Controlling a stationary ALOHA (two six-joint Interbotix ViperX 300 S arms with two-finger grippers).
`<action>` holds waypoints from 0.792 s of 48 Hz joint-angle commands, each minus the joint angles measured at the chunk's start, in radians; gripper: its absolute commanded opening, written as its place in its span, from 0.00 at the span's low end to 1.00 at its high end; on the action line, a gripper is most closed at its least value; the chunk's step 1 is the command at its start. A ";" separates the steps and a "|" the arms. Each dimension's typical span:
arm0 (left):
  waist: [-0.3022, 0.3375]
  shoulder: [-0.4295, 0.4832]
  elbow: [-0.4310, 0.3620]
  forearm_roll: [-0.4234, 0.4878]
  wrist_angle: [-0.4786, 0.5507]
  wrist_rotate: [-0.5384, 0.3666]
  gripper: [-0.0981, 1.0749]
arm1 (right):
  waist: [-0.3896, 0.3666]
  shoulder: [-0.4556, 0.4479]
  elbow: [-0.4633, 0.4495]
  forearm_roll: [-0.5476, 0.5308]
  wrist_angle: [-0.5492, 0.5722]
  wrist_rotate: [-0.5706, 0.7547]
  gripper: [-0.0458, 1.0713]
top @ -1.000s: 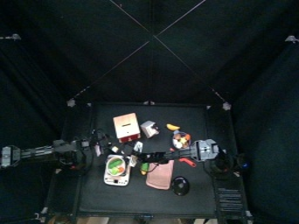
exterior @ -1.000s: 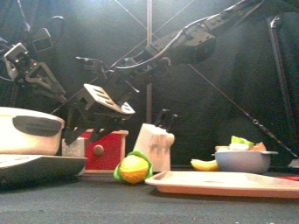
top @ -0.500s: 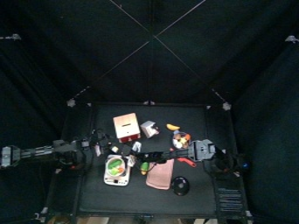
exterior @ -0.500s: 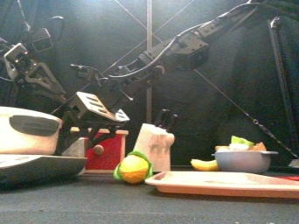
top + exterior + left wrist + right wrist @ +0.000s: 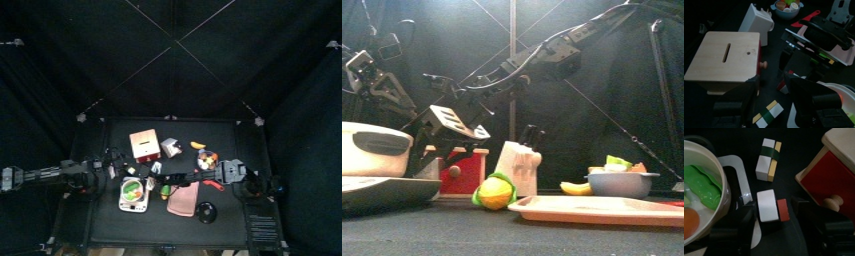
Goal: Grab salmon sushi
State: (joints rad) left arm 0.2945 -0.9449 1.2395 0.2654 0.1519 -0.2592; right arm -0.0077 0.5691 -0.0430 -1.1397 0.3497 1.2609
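**Closing squarely on the salmon sushi**

The salmon sushi lies on the worktop between the pot and the red box, framed by the right claw, whose jaws stand wide and hold nothing. Best to settle lower, keep centred, clear of the striped sushi, then close; the left claw rests open near the wooden box
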 commanded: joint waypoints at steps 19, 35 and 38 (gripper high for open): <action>0.002 0.002 -0.014 0.002 -0.011 0.000 0.78 | -0.002 -0.130 0.040 -0.002 0.048 0.000 0.65; -0.002 0.002 -0.014 -0.003 -0.011 0.000 0.78 | 0.000 -0.146 0.066 -0.002 0.067 0.000 0.65; -0.002 0.002 -0.011 -0.003 -0.012 -0.002 0.78 | 0.000 -0.167 0.077 -0.002 0.084 0.002 0.65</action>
State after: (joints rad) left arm 0.2930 -0.9449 1.2395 0.2623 0.1503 -0.2592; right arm -0.0061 0.4832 0.0353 -1.1397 0.4172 1.2609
